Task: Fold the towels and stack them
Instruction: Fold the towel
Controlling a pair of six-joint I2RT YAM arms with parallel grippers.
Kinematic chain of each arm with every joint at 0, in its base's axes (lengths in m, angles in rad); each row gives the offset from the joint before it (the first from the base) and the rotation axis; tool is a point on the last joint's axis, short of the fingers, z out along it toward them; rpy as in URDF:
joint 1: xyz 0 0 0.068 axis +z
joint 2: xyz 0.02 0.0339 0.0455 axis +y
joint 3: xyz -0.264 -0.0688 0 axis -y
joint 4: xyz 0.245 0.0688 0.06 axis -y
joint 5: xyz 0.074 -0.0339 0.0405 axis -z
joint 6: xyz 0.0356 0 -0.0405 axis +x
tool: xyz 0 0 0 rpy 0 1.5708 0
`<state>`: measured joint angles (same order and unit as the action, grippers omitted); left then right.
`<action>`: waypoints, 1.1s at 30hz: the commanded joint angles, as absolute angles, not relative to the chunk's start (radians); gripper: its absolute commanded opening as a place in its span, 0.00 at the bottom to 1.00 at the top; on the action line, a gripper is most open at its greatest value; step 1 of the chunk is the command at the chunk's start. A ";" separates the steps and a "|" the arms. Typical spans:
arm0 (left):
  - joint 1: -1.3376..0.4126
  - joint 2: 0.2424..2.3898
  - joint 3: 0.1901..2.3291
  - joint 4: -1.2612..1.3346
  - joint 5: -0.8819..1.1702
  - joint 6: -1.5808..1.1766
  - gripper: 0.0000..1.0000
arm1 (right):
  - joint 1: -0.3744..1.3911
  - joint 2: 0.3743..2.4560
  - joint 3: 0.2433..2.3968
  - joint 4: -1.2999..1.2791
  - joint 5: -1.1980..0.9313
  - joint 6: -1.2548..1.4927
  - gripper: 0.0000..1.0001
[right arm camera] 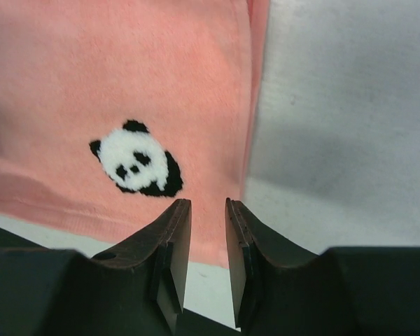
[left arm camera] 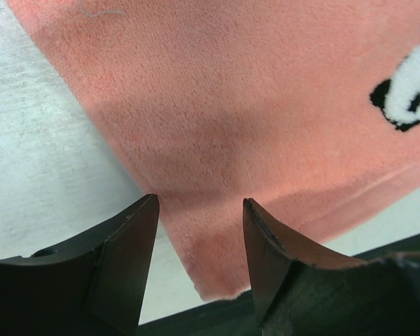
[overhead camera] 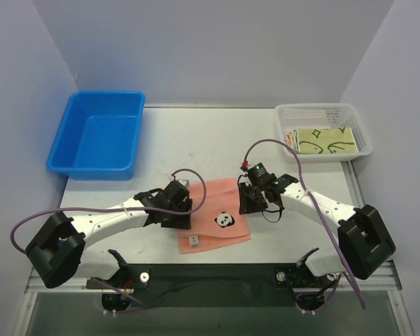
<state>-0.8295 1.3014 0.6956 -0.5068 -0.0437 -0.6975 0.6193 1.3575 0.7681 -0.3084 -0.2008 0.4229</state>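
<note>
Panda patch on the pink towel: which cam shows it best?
Right wrist: the panda patch is whole, close and sharp on the pink towel. Left wrist crops it at the frame's right edge. Top external shows it whole but tiny.

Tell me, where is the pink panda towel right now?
In the top view the pink towel lies flat at the near middle of the table, between the left arm and the right arm.

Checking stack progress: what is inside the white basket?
A folded pale-green towel with dark-green outlines; an orange-patterned edge peeks out at its left. Anything beneath is covered.
</note>
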 commanded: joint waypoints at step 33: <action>-0.563 1.350 0.870 -0.342 -0.043 -0.888 0.87 | 0.463 1.396 0.861 -0.140 -0.170 0.607 0.61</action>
